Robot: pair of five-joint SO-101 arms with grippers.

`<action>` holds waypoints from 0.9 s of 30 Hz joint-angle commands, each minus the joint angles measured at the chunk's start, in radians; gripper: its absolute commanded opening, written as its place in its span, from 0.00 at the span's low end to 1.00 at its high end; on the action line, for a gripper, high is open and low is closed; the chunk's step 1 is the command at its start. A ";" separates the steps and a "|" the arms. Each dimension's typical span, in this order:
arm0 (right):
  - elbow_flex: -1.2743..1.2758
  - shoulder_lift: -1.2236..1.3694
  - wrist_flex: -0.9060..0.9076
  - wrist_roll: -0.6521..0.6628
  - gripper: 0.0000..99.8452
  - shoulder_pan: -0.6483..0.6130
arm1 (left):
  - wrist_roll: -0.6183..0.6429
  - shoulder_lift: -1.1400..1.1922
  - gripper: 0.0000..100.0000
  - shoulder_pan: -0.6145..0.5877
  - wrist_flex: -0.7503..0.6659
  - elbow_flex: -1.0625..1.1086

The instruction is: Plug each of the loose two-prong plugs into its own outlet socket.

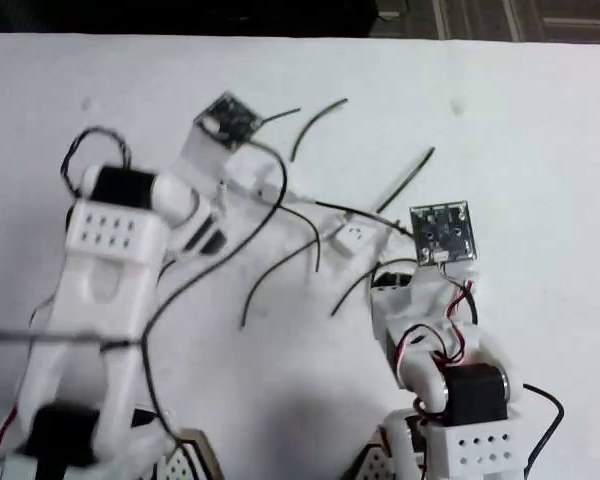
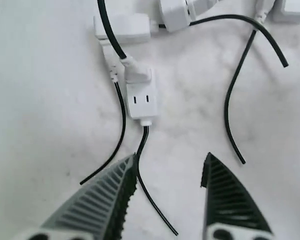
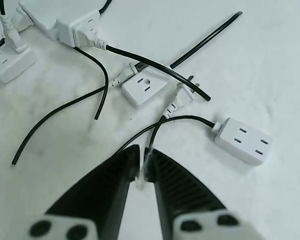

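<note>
My left gripper [image 2: 170, 161] hangs over the table with fingers apart. It straddles the black cord [image 2: 142, 142] running out of a white 2-slot outlet socket [image 2: 141, 100] just ahead, and a white plug [image 2: 136, 72] touches that socket's far end, seated or not I can't tell. My right gripper [image 3: 142, 152] has fingers together, apparently pinching the thin plug cord [image 3: 154, 134], whose 2-prong plug [image 3: 184, 90] lies loose between a square socket [image 3: 144, 86] and a 2-outlet socket block [image 3: 242, 141].
</note>
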 commanded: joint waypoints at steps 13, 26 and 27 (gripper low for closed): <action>-0.075 0.418 -0.266 -0.049 0.10 -0.022 | 0.015 -0.616 0.21 -0.177 -0.384 0.875; -0.368 1.095 -0.420 0.270 0.11 -0.002 | -0.037 -0.740 0.21 -0.245 -0.459 1.046; -0.400 1.152 -0.430 0.238 0.11 0.004 | -0.038 -0.743 0.21 -0.245 -0.463 1.057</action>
